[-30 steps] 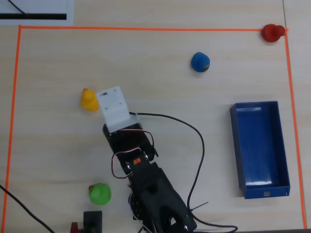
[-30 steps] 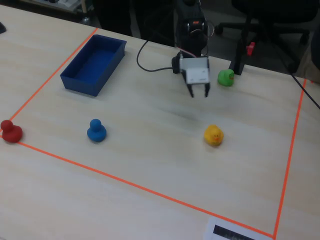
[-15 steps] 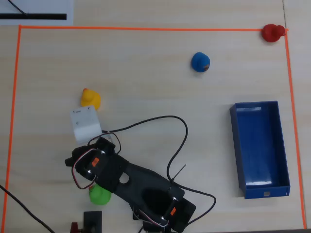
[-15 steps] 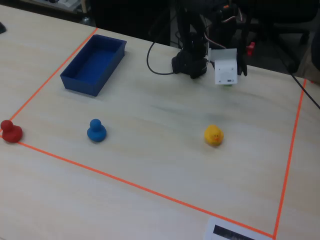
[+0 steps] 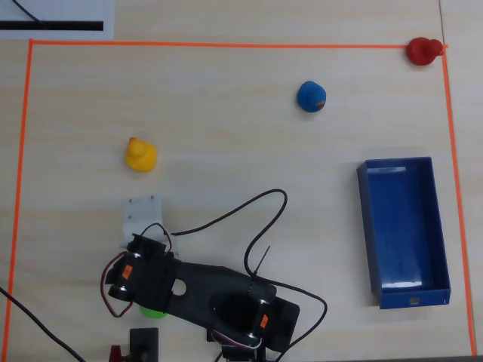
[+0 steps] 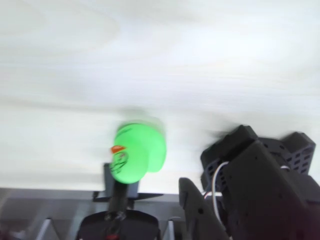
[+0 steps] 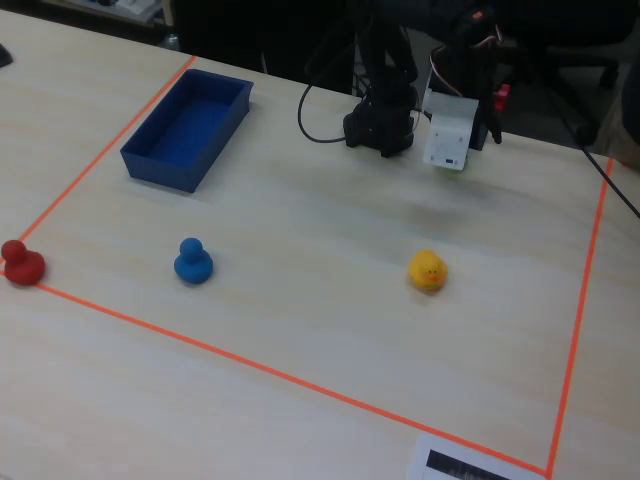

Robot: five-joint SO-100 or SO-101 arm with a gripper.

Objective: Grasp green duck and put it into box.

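Overhead view: green duck [image 5: 153, 310] peeked out under the black arm [image 5: 198, 290] at 7 o'clock; box [image 5: 404, 232] sat at 3 o'clock, well apart. Wrist view: duck [image 6: 137, 153] blurred, low centre, gripper [image 6: 150, 210] jaw state couldn't tell. Fixed view: box [image 7: 188, 126] at 10 o'clock, yellow duck [image 7: 428, 271] near centre

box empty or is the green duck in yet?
Empty. The box shows only bare blue floor in the overhead view. The green duck is outside it, peeking out from under the arm near the table's front edge.
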